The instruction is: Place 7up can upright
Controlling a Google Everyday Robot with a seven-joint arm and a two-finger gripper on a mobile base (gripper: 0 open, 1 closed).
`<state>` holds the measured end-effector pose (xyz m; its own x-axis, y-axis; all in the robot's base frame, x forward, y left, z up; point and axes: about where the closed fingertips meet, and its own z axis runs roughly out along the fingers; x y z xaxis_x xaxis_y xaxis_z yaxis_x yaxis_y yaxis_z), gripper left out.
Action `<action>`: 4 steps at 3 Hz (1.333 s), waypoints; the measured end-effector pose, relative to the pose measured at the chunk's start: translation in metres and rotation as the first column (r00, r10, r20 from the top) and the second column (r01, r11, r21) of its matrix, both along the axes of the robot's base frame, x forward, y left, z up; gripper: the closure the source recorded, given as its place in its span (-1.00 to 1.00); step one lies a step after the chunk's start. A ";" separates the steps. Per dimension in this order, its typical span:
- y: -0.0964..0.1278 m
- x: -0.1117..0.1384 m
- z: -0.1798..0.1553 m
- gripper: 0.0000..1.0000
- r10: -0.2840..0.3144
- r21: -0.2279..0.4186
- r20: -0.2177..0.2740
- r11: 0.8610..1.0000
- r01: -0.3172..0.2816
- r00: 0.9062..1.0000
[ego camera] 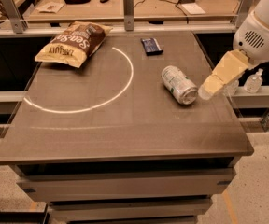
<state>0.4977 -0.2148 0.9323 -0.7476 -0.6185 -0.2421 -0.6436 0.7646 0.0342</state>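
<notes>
Table (125,139), right edge: jaws beside the lying 7up can (179,84).

The arm (259,35) slants its jaws down-left from the right

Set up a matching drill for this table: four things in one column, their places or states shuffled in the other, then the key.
1. 7up can
2. chip bag
3. dark-blue packet
4. tool

A. far left corner of the table
B. lying on its side, right of the white arc
C. at the table's right edge, close beside the can
D. flat near the far edge, right of centre

Pairs: 1-B, 2-A, 3-D, 4-C
</notes>
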 end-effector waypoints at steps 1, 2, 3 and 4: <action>0.001 0.008 -0.002 -1.00 -0.086 0.070 0.010 0.994 0.085 0.996; 0.005 0.016 0.000 -1.00 -0.150 0.120 0.044 0.982 0.144 0.988; 0.012 0.026 0.003 -1.00 -0.177 0.168 0.125 0.973 0.155 0.976; 0.012 0.026 0.003 -1.00 -0.177 0.168 0.125 0.973 0.155 0.976</action>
